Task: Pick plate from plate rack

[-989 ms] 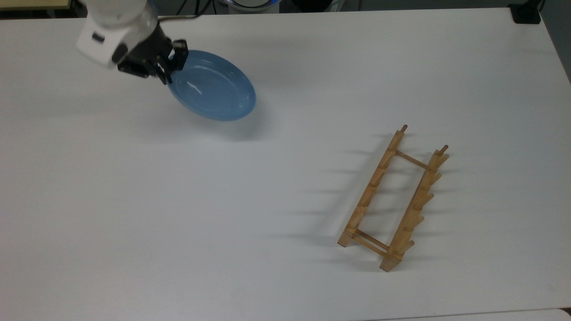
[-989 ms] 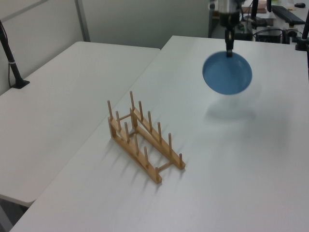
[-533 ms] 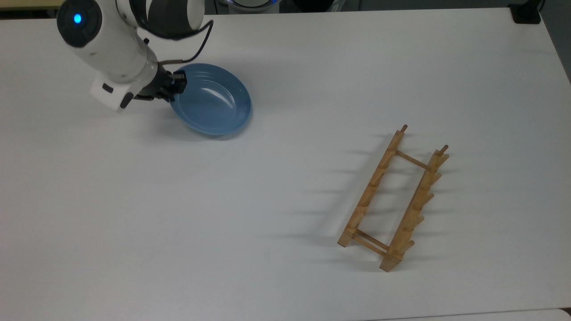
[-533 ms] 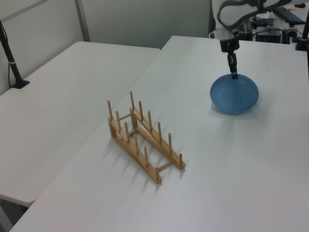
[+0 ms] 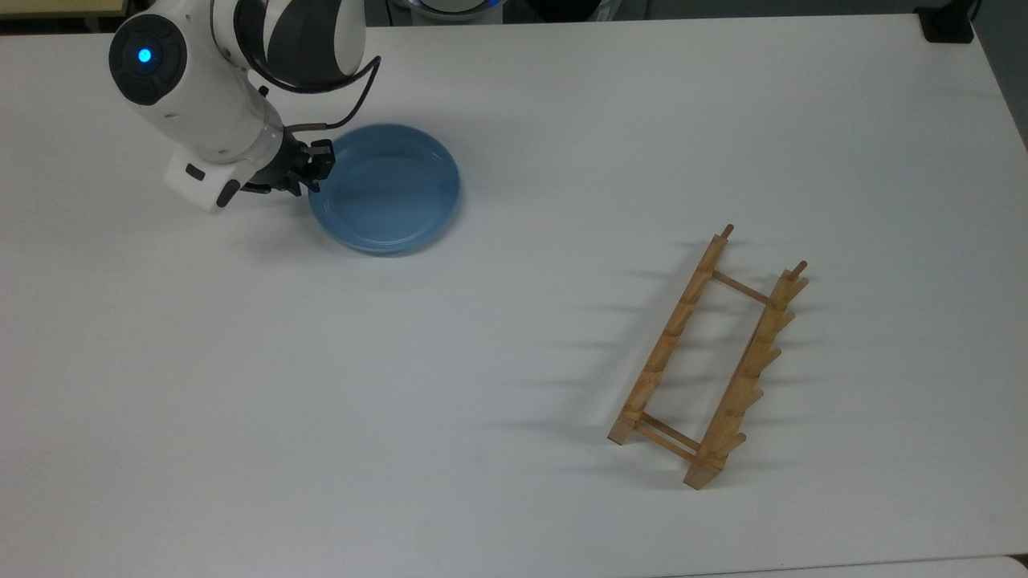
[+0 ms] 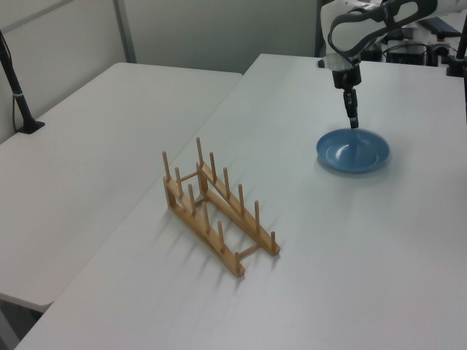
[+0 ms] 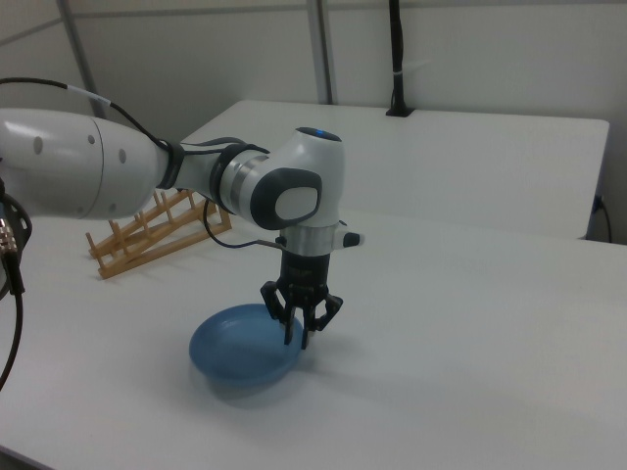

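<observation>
The light-blue plate (image 5: 389,189) lies flat on the white table (image 5: 514,321), toward the top view's upper left. My gripper (image 5: 317,167) points down at the plate's rim on the top view's left side, open, with its fingertips a little apart and holding nothing. In the left view the gripper (image 6: 353,122) hangs just above the far rim of the plate (image 6: 353,152). The right view has the gripper (image 7: 297,338) over the near right edge of the plate (image 7: 240,348). The wooden plate rack (image 5: 707,361) stands bare at the top view's lower right, far from the plate.
The rack (image 6: 215,211) sits near the table's left edge in the left view, beside a second white table (image 6: 80,168). A black post (image 6: 18,91) is clamped there. Cables and equipment sit beyond the far table edge (image 6: 408,51).
The plate hung tilted from my gripper above the table, then came down. It now lies flat, and my gripper has let go of its rim.
</observation>
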